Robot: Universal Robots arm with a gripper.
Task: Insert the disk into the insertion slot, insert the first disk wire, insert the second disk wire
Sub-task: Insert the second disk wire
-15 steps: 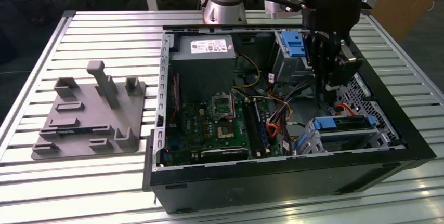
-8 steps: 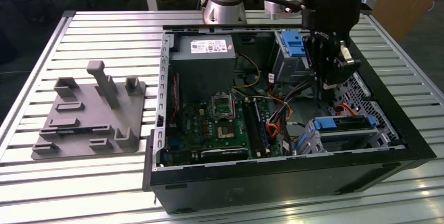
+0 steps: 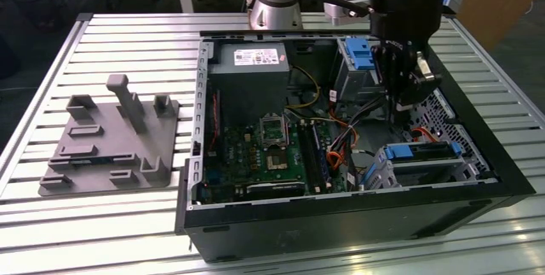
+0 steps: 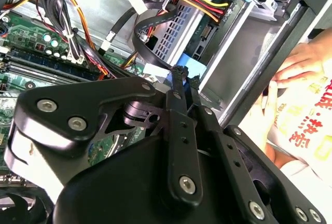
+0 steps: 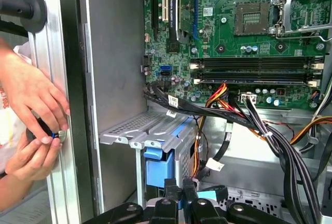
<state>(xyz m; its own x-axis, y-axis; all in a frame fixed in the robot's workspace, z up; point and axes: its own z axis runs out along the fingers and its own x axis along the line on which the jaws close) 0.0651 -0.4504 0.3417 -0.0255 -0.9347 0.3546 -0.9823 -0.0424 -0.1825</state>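
Wire pinched near seated disk

2nd disk wire [image 4: 141, 40] loops into gripper [image 4: 181, 73], fingers closed on its plug end, probably for aiming the plug. Near the gripper in the exterior view, insertion slot [image 3: 381, 174] already holds disk [image 3: 423, 152].

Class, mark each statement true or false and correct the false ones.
The computer case lies open on the slatted table. True.
The grey fixture stands at the exterior view's right of the case. False: at its left.
The gripper hangs over the fixture. False: it is down inside the case.
In the first wrist view, a person's hands are at the case's outer wall. True.
The disk lies outside the case. False: it sits in the insertion slot.
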